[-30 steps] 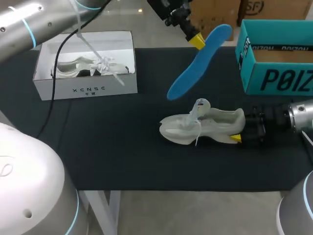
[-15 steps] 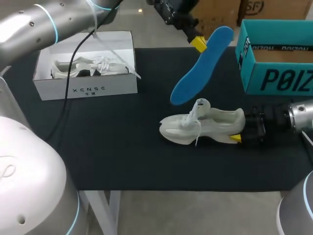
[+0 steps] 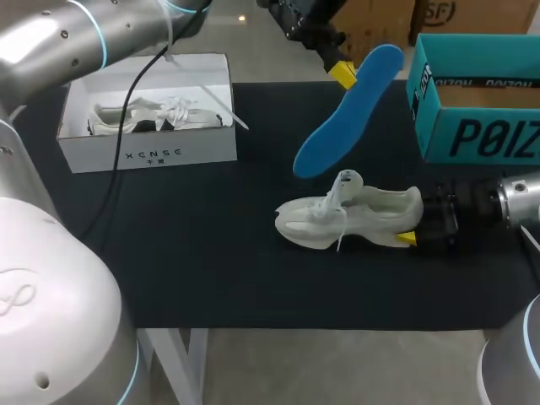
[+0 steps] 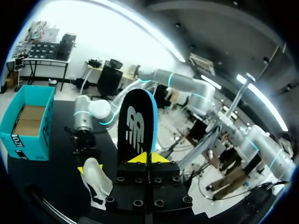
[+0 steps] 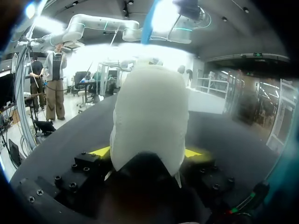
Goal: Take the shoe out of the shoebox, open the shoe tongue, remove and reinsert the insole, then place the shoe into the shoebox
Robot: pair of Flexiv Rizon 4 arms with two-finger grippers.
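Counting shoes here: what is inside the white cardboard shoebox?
A white laced shoe lies in the white cardboard shoebox; its front wall hides the box floor.

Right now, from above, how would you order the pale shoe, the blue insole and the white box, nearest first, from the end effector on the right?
1. Pale shoe: its heel is held in the right end effector.
2. Blue insole: in the air above the shoe, near the table's middle.
3. White box: at the table's far left.
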